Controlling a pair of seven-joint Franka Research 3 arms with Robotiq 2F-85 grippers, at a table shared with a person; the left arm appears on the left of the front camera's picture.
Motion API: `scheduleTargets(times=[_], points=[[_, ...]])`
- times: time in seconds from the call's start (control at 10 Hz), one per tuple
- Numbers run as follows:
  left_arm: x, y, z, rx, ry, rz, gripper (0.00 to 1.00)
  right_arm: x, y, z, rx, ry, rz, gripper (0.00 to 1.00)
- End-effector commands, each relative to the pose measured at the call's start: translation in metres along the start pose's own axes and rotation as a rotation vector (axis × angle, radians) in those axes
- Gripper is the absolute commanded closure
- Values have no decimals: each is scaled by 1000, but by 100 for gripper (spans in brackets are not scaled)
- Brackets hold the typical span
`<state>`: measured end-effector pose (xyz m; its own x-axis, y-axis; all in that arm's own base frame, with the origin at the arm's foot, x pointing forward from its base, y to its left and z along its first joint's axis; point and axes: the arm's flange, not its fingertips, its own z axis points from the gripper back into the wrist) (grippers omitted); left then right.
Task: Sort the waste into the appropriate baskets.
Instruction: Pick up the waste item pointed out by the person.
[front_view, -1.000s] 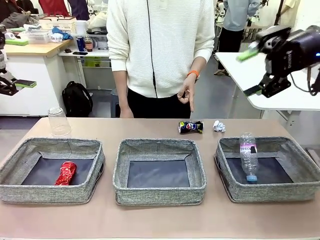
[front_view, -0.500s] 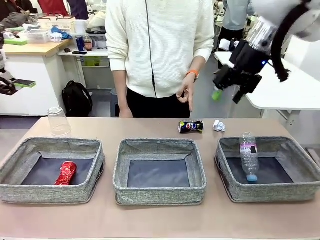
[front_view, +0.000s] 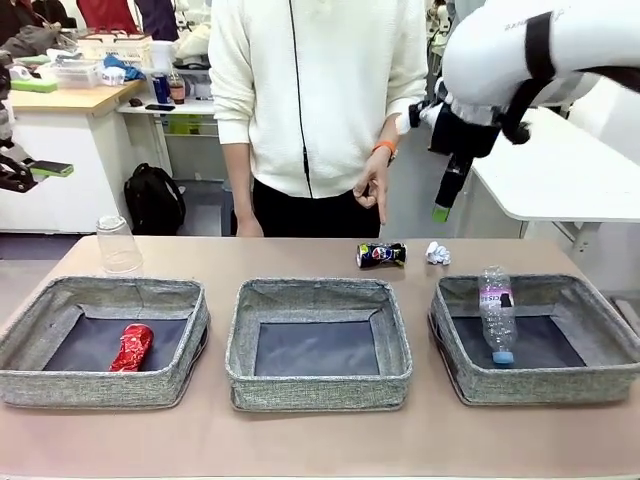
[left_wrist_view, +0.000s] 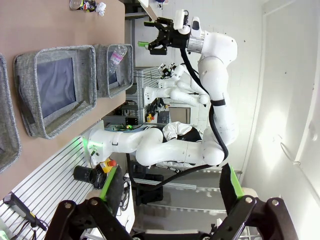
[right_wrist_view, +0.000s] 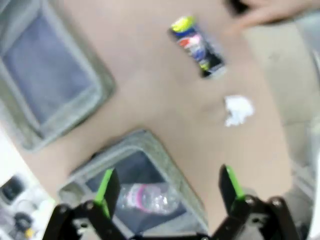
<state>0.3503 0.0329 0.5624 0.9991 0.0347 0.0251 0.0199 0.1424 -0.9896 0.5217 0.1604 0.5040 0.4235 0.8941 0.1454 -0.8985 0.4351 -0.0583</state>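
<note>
Three grey baskets stand in a row. The left basket (front_view: 30, 335) holds a crushed red can (front_view: 131, 346), the middle basket (front_view: 318, 295) has nothing in it, and the right basket (front_view: 590, 310) holds a clear bottle (front_view: 497, 312). Behind them on the table lie a dark-blue can (front_view: 382, 254) and a white paper wad (front_view: 438, 252); a clear cup (front_view: 118, 244) stands upside down at the far left. My right gripper (front_view: 440, 208) hangs open, pointing down, high above the wad (right_wrist_view: 238, 110) and can (right_wrist_view: 197, 47). My left gripper (left_wrist_view: 170, 185) is open and holds nothing, off to the table's side.
A person in a white sweater stands at the far edge, one hand (front_view: 375, 185) hanging just above the dark-blue can. A white table (front_view: 560, 170) stands behind at the right. Bare tabletop lies in front of the baskets.
My right arm has swung in from the far right toward the middle and its gripper has turned to point down. The waste, the baskets and the person's hand have not moved.
</note>
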Motion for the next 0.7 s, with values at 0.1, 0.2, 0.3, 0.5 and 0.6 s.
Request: scheduleTargets(times=[0.1,0.2,0.3,0.5,0.6], points=[[-2,1,2,3,12,-22,0,-10,-3,-16,281,-39,459,0],[-2,1,2,3,12,-22,0,-14,10,-12,281,-67,343,0],[-2,1,2,3,12,-22,0,-1,0,-24,140,-48,285,0],[-2,1,2,3,12,-22,0,-1,0,-24,140,-48,285,0],[-2,1,2,3,12,-22,0,-4,5,-26,201,-71,341,0]])
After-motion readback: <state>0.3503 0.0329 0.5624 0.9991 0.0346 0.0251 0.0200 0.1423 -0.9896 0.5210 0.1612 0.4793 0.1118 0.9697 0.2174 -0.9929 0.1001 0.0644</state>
